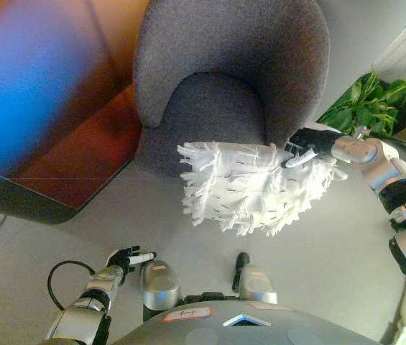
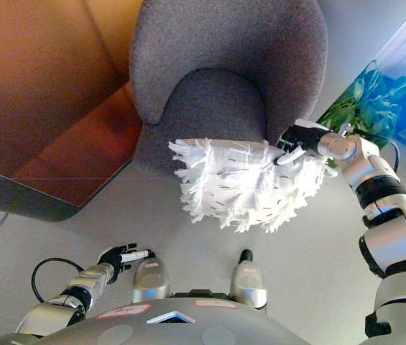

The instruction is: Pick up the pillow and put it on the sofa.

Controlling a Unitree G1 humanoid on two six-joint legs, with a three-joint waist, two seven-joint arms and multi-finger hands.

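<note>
A white shaggy pillow (image 1: 249,187) with small dark flecks hangs in the air just in front of the grey armchair-style sofa (image 1: 224,65). My right hand (image 1: 309,145) is shut on the pillow's upper right edge and holds it up off the floor. The pillow covers part of the sofa's front edge. Low at the left, my left hand (image 1: 126,259) hangs idle near the floor, its fingers loosely extended and holding nothing.
A reddish-brown wooden panel (image 1: 80,158) with a dark edge lies left of the sofa. A green leafy plant (image 1: 364,104) stands to the right behind my right arm. Pale grey floor (image 1: 317,266) spreads in front of the sofa.
</note>
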